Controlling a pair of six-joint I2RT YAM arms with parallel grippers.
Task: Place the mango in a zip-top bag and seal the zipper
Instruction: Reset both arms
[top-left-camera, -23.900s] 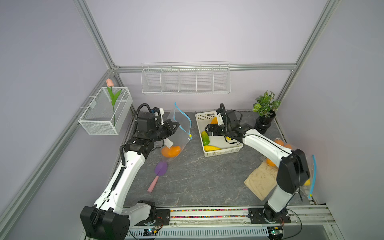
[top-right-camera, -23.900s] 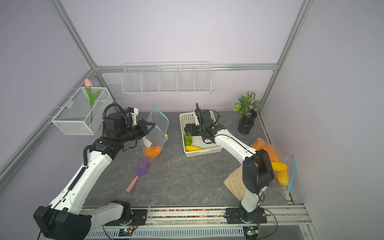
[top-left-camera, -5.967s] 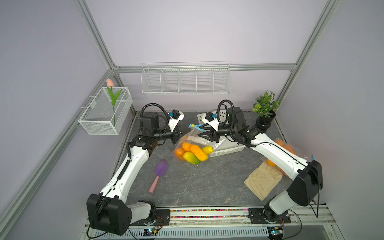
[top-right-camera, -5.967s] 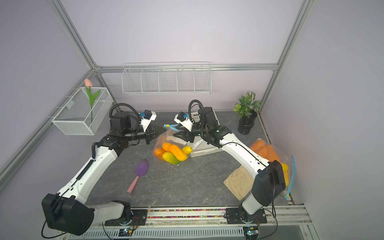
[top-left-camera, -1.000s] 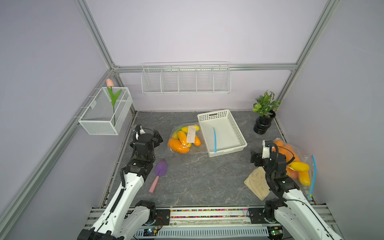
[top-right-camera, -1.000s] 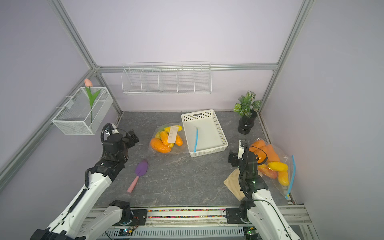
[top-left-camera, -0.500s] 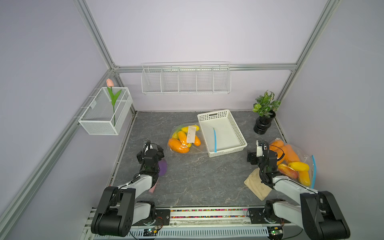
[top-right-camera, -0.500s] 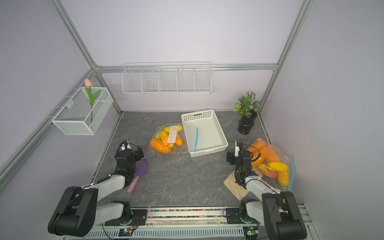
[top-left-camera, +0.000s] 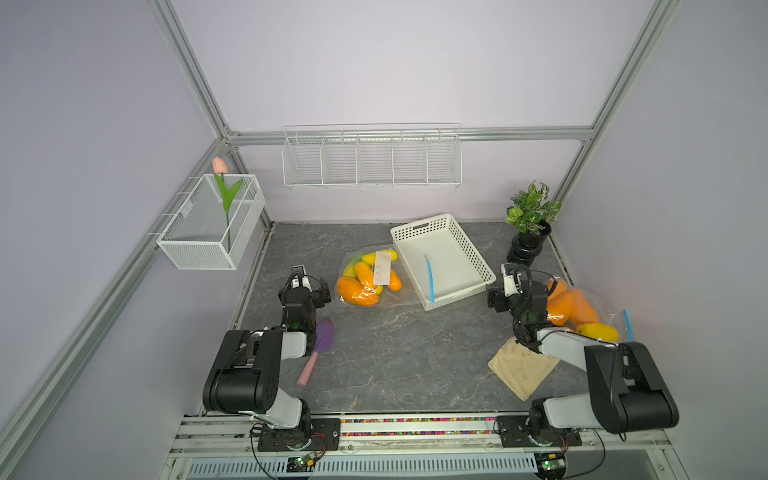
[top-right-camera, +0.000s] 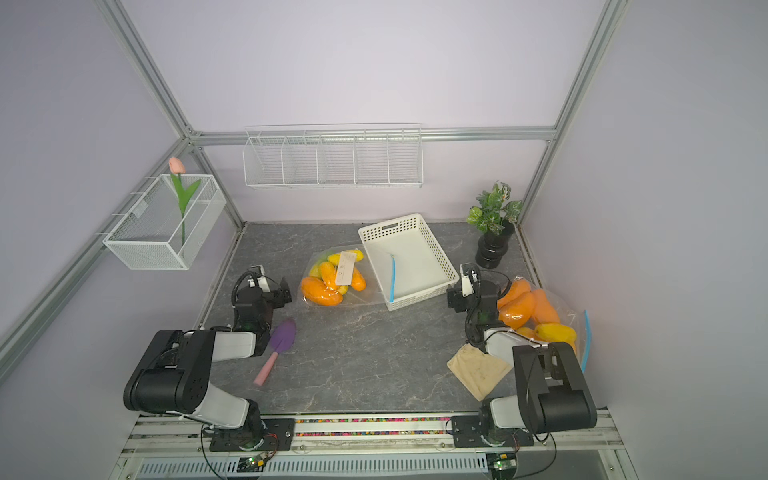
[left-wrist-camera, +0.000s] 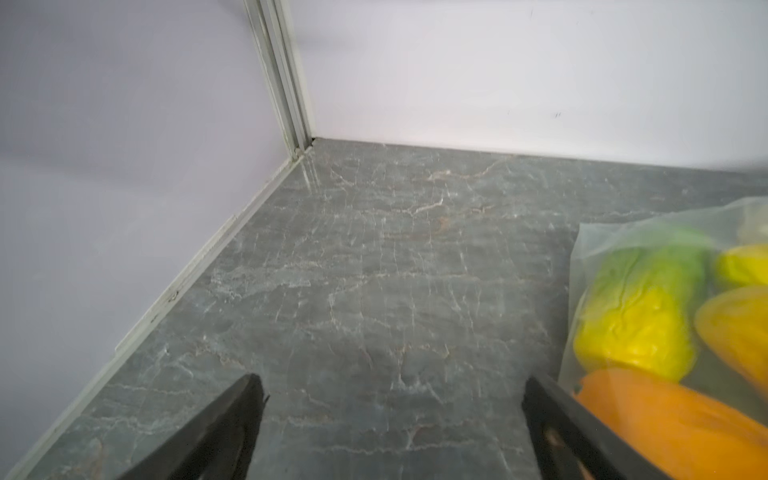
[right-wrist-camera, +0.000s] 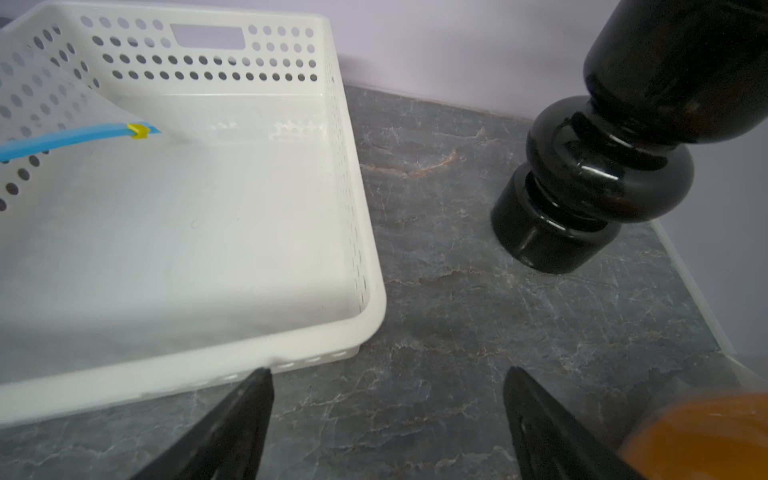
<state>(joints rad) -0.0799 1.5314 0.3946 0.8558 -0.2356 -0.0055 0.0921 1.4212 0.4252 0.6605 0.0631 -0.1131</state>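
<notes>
I am looking at the zip-top bag (top-left-camera: 397, 296). It is lying flat on the grey surface (top-left-camera: 399, 353), just beside the white basket (top-left-camera: 471, 259). The mangoes (top-left-camera: 358, 289), orange, yellow and green, are sitting inside the bag. The bag's top end is hanging over the basket wall, so its blue zipper (top-left-camera: 429, 279) is lying inside the basket. A small yellow slider (right-wrist-camera: 139, 131) is sitting at one end of it. I cannot tell if the zipper is shut all the way.

My left jaws are standing spread wide and holding nothing, low over the surface just beside the bag. My right jaws are spread wide too and holding nothing, near the basket's corner and the black plant pot (right-wrist-camera: 590, 183). A second bag of mangoes (top-left-camera: 582, 311) is lying by the right arm.
</notes>
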